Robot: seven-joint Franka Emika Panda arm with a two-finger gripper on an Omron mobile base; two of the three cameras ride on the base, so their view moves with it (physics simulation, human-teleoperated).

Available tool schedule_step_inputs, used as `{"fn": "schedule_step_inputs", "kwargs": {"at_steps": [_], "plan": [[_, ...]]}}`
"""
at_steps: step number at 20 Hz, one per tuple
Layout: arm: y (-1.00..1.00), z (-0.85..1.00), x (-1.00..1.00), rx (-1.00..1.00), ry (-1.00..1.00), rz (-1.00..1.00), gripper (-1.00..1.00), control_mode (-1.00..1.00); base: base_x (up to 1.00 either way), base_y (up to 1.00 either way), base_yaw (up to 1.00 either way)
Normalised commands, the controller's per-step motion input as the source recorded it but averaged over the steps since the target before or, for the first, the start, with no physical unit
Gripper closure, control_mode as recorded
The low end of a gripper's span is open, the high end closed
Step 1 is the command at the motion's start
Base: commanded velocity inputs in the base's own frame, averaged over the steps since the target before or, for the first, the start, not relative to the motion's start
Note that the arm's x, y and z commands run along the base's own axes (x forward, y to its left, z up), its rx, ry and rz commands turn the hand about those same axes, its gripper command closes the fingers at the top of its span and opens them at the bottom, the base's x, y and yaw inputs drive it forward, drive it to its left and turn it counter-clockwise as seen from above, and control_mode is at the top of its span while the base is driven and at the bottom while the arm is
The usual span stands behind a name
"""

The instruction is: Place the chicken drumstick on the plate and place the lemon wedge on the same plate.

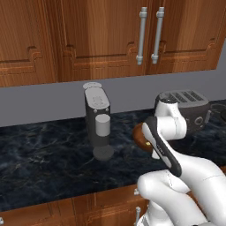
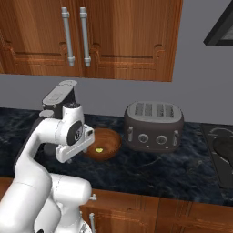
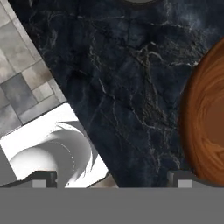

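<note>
1. Two-finger dark gripper (image 3: 113, 178) spread wide, nothing between tips, above dark marble counter (image 3: 122, 87)
2. Tiny yellow-green lemon wedge (image 2: 98, 149) lies inside round brown wooden bowl (image 2: 107, 139), left of grey toaster (image 2: 154, 126)

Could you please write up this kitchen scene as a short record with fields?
surface: dark marble counter under wooden cabinets
bowl: round brown bowl on the counter, left of the toaster
lemon wedge: small yellow-green piece lying inside the bowl
coffee machine: dark, upright, left of the bowl
pincer: open, above bare counter beside the bowl's rim, holding nothing
plate, drumstick: cannot tell where they are
</note>
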Motion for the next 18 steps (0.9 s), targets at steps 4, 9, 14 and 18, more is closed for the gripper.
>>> {"fn": "schedule_step_inputs", "kwargs": {"at_steps": [4,9,14,18], "plan": [[0.06,0.00,0.43,-0.10,-0.01,-0.10,-1.00,-1.00,0.00,0.00,0.00],[0.02,0.00,0.30,-0.09,-0.05,-0.03,-1.00,-1.00,0.00,0.00,0.00],[0.00,-0.08,0.12,-0.09,-0.05,-0.01,-1.00,-1.00,0.00,0.00,0.00],[0.00,-0.17,0.01,-0.08,-0.09,-0.02,-1.00,-1.00,0.00,0.00,0.00]]}}
